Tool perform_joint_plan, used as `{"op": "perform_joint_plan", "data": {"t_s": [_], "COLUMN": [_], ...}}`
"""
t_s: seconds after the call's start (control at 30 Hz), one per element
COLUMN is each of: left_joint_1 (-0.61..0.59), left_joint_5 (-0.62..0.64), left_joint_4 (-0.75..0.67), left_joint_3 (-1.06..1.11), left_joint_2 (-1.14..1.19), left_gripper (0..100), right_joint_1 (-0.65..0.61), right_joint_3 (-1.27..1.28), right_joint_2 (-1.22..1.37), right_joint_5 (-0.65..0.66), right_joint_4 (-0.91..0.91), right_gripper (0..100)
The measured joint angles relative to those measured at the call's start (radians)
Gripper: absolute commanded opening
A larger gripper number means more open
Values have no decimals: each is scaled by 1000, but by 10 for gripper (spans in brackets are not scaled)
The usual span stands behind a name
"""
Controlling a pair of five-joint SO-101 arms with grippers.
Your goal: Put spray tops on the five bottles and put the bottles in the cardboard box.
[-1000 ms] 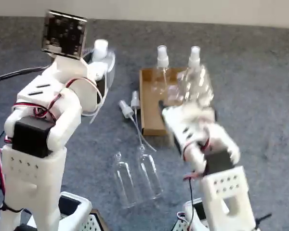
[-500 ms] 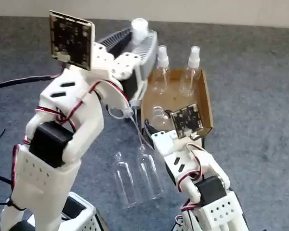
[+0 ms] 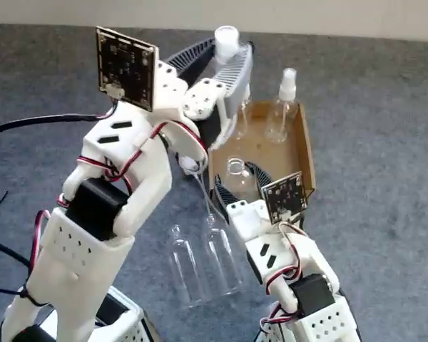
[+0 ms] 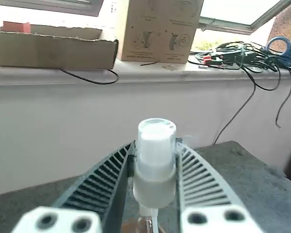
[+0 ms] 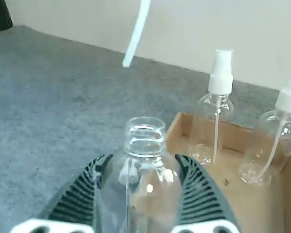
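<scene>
While the left tool (image 4: 156,145) pinches a white spray top (image 4: 156,165) between its ribbed fingers (image 4: 104,174), narrowed to the cap's width, the top's thin dip tube (image 5: 136,29) hangs down below it. The right tool (image 5: 144,167) is pressed against both sides of an uncapped bottle (image 5: 144,138), which it holds upright with the neck open. The left tool sits higher and farther out than the right tool. Just beyond the right tool lies the cardboard box (image 3: 308,157); whether the held bottle stands inside it or at its near wall cannot be told. Against the box's far wall two capped bottles (image 5: 214,121) (image 5: 276,141) stand upright, side by side. Nearer the viewer than the right tool, between the two arms, two bare bottles (image 3: 184,267) (image 3: 221,260) lie side by side on the grey counter (image 3: 371,235).
</scene>
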Motion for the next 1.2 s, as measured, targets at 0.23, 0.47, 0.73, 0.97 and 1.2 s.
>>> {"op": "perform_joint_plan", "data": {"t_s": [0.23, 0.47, 0.73, 0.97, 1.2], "left_joint_1": [69, 71, 68, 74, 75], "left_joint_5": [0, 0, 0, 0, 2], "left_joint_4": [0, -6, -5, 37, 6], "left_joint_3": [31, 117, 206, 417, 483], "left_joint_2": [0, 2, -14, -175, -172], "left_gripper": [5, 5, 5, 5, 5], "right_joint_1": [0, 0, 14, 51, 28], "right_joint_3": [0, 0, 0, 2, 2], "right_joint_2": [-3, -12, -12, -11, -12], "right_joint_5": [0, 0, 0, -74, -80], "right_joint_4": [0, 0, -130, -160, -163], "right_gripper": [4, 4, 4, 4, 4]}}
